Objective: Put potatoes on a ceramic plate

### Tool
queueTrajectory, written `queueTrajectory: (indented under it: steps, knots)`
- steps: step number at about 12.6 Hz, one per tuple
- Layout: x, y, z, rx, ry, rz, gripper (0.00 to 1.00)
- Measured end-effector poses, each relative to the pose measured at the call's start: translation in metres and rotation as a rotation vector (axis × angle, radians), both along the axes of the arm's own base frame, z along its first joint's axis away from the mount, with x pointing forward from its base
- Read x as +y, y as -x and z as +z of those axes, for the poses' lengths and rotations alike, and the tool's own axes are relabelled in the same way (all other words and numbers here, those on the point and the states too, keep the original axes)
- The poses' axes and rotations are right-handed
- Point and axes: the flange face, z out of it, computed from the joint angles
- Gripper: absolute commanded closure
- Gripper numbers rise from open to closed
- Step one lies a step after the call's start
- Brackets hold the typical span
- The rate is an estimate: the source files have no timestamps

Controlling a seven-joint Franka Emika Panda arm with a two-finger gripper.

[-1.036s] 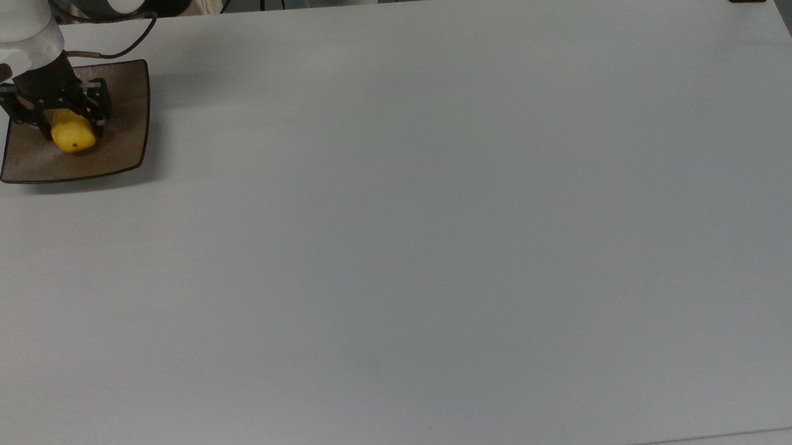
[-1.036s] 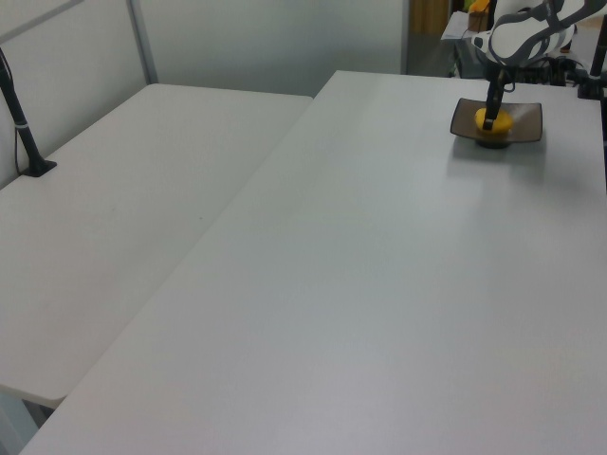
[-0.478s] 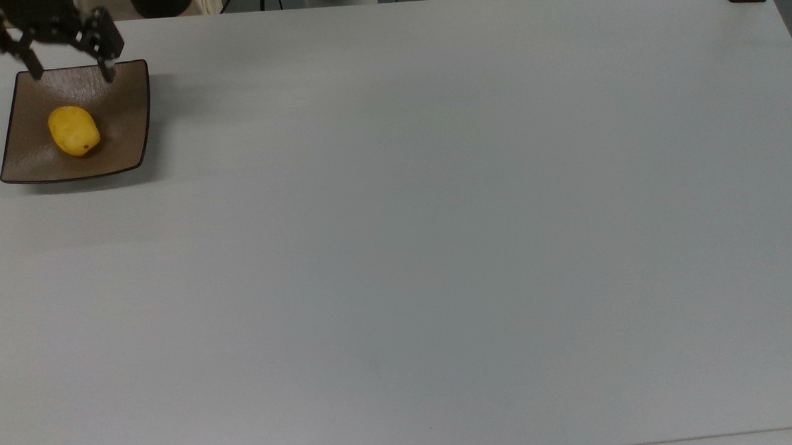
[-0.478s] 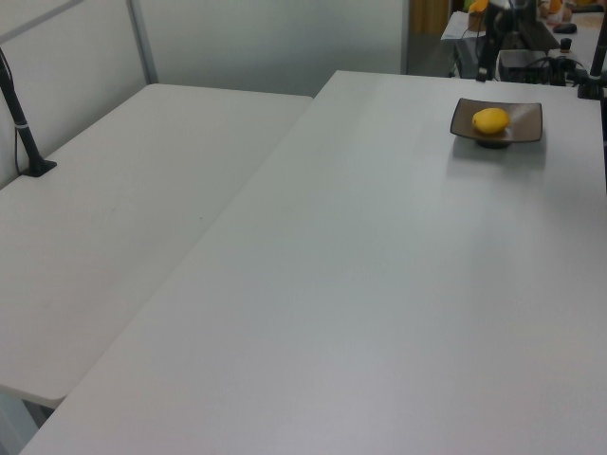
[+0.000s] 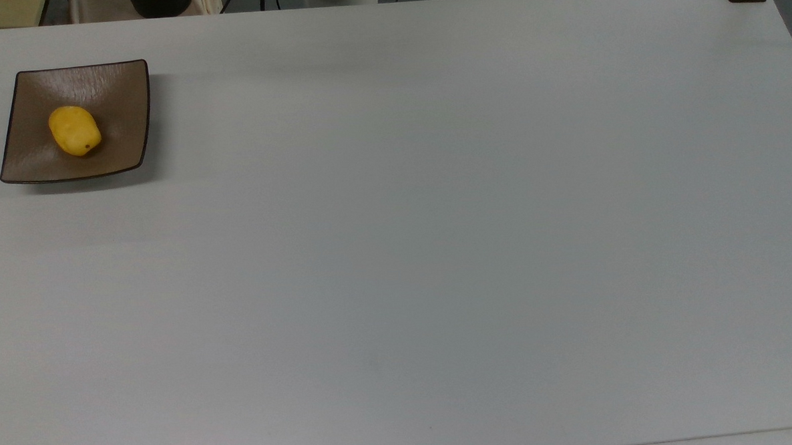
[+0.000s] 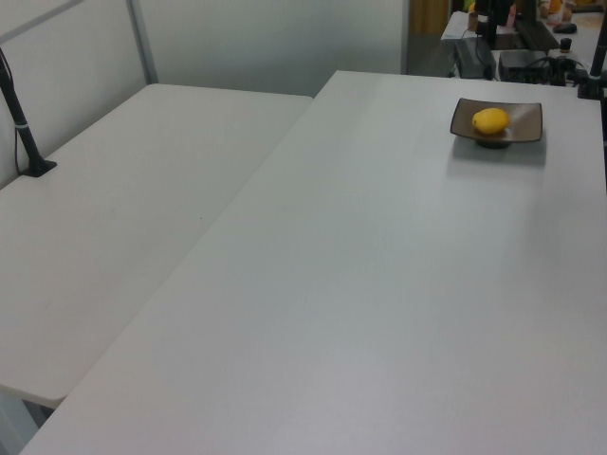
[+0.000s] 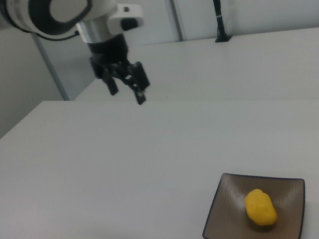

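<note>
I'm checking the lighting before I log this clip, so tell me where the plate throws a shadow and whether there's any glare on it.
Top view: the ceramic plate casts a soft shadow to its right and along its lower edge, with a faint sheen near its top edge. Left view: a dim shadow lies in front of the plate. Right view: the potato darkens the plate just beneath it; the table is evenly lit, with no harsh glare.

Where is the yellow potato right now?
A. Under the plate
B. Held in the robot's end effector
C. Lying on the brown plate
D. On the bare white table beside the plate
C. The potato lies on the brown square plate, while the end effector hangs open and empty, well away from it.
</note>
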Motion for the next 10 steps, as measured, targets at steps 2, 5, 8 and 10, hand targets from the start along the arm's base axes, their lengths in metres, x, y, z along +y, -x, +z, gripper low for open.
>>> queueTrajectory:
  steps: [2,5,8,10]
  knots:
    - [0.069,0.001,0.001,0.043,-0.007,0.076,0.00]
    - [0.136,0.000,-0.021,0.080,0.005,0.185,0.00]
    - [0.143,-0.012,-0.038,0.034,0.011,0.248,0.00]
    - [0.143,-0.020,-0.045,0.009,0.017,0.301,0.00]
